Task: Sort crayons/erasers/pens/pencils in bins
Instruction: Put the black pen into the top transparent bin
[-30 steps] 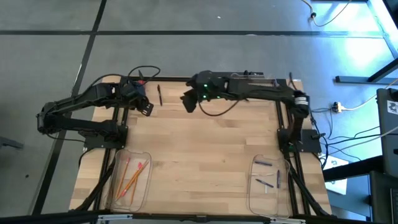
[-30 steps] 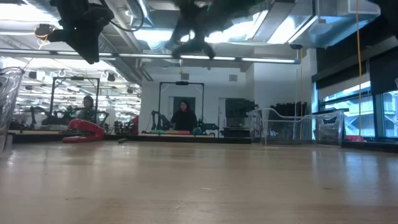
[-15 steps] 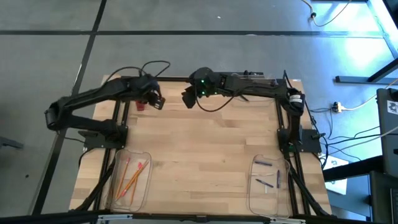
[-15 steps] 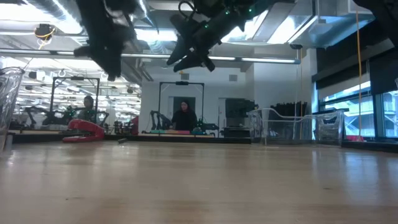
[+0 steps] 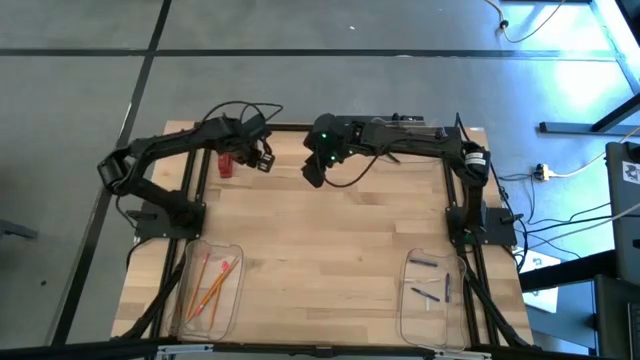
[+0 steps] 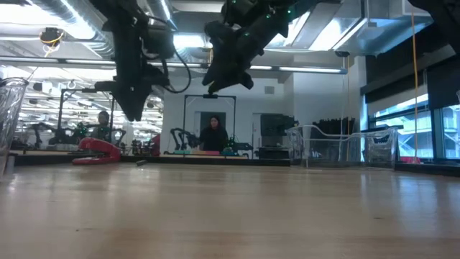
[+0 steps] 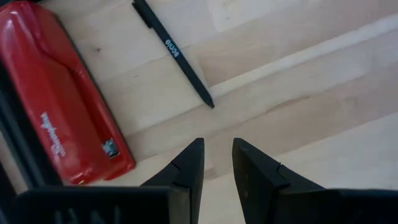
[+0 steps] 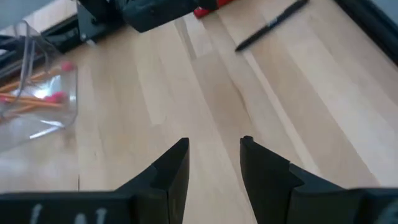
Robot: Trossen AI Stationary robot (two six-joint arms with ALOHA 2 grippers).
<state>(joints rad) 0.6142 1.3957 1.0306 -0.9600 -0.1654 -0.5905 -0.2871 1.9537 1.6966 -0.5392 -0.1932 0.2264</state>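
A: Where is the pen (image 7: 173, 53) lying?

B: Flat on the table (image 5: 330, 250) beside a red stapler (image 7: 59, 106), just ahead of the left claw (image 7: 216, 163), which is hanging empty, fingers parted. The right claw (image 8: 213, 160) is gaping empty too.

A: Handling?

B: Probably light, stiff, slick; I'd be pinching mid-barrel, across its length.

Two clear bins (image 5: 209, 290) at 7 and 5 o'clock, one black pen (image 7: 174, 54), one red stapler (image 7: 59, 115), two robot arms.

overhead, table-level, two wrist views
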